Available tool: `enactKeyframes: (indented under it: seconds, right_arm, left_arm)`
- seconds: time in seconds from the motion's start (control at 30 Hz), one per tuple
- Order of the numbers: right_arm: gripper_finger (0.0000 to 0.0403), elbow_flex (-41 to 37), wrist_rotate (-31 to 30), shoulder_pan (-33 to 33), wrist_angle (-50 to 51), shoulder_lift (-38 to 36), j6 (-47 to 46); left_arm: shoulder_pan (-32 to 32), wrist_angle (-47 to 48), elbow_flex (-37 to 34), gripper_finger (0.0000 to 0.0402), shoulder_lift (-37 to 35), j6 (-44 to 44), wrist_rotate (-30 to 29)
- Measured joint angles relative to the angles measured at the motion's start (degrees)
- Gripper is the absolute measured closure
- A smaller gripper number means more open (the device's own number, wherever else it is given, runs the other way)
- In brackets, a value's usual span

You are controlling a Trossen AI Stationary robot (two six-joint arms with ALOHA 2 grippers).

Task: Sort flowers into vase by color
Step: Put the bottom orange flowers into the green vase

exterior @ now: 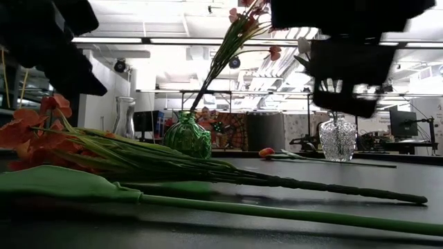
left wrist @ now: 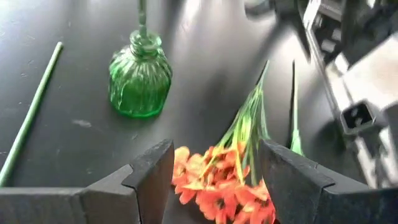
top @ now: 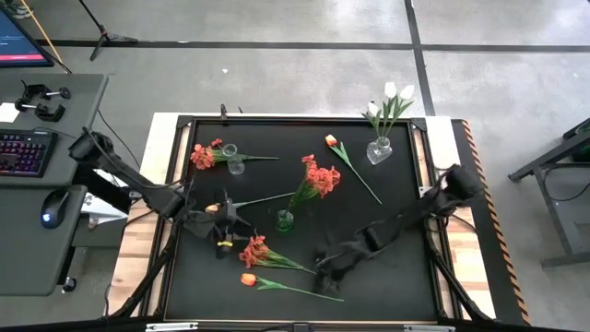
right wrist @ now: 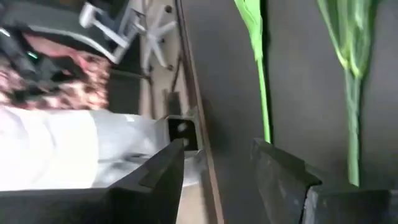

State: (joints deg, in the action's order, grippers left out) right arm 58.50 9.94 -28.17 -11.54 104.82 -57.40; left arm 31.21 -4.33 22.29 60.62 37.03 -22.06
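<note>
Flowers lie spread over the black table (top: 406, 277), and the green vase (top: 285, 220) near its middle serves as the landmark. A red-orange bunch (top: 321, 177) stands in that vase, leaning up and to the right of it. Toward the front edge from the vase, a second red-orange bunch (top: 255, 252) lies flat, and an orange tulip (top: 249, 279) lies just beyond it, nearer the edge. To the back left of the vase, a third red-orange bunch (top: 202, 155) rests with its stem at a small clear vase (top: 234, 162). Another orange tulip (top: 331, 141) lies to the back right, and farther that way white tulips (top: 395, 97) stand in a clear vase (top: 379, 150).

The left gripper (top: 221, 224) hangs left of the green vase, its fingers (left wrist: 149, 177) spread wide and empty above the flat red-orange bunch. The right gripper (top: 323, 269) sits front right of the vase, fingers (right wrist: 283, 171) partly apart, holding nothing, beside the tulip's stem.
</note>
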Motion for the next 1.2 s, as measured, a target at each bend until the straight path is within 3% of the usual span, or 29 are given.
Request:
enactKeyframes:
  seconds: [0.1,0.37,0.93,1.07,1.2]
  right_arm:
    - [0.0229,7.32,-1.93,0.17,7.98,4.04,5.67]
    - [0.0229,21.60,-17.55,0.59,31.34,10.54,16.05]
    - [0.0232,23.43,-20.81,2.64,25.75,19.15,20.33]
    - [0.0275,23.54,-20.34,3.06,24.74,20.04,18.78]
    - [0.0378,23.42,-17.89,3.97,26.19,18.69,17.39]
  left_arm:
    - [0.34,-1.26,-1.48,0.0181,0.05,1.80,-2.51]
    - [-0.14,-0.43,-1.80,0.0181,0.01,1.88,-12.95]
    - [-1.24,0.10,-1.77,0.0181,-0.12,-1.19,-11.82]
    - [-1.24,-0.25,-1.77,0.0181,-1.88,-1.29,-11.96]
    - [-1.24,-0.25,-1.70,0.0181,-6.17,-1.30,-13.17]
